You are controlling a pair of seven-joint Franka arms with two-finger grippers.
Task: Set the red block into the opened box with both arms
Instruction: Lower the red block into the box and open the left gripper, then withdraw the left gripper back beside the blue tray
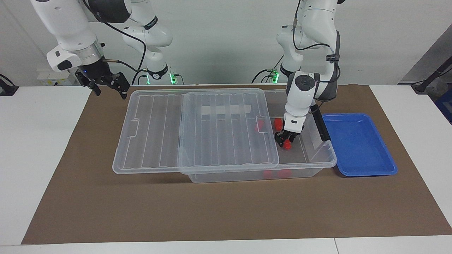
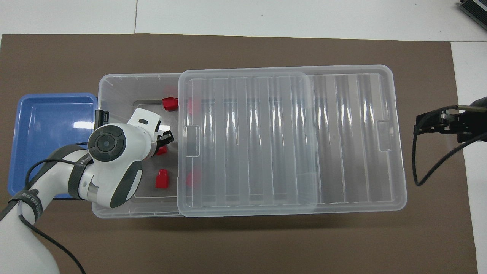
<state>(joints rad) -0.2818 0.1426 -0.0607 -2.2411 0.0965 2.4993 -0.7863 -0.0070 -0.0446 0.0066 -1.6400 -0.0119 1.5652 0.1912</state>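
Clear plastic makes up both the box (image 1: 319,165) and its ribbed lid (image 1: 212,141). The lid is slid toward the right arm's end of the worktop (image 1: 35,158), so only the end of the box by the left arm is uncovered. We judge that it is set this way to give the left arm an opening to reach down through while the rest stays covered.

Our left tool (image 1: 284,138) hangs low inside that opening, pointing down at the box floor. The red block (image 1: 288,144) lies directly under its tip, inside the box and just beside the lid's edge. In the overhead view the wrist covers most of the block and only a red corner shows. We cannot tell whether the left tool is pinching the block, brushing it or has let it go. By our reading the block is at its goal and the drop is either happening or just done.

Other red blocks (image 2: 163,179) sit on the box floor near it, one of them closer to the robots, and some show through the lid.

Our right tool (image 1: 106,83) waits with its tips spread, holding nothing, above the worktop past the lid's overhanging end. A blue tray (image 1: 356,148) lies beside the open end of the box.
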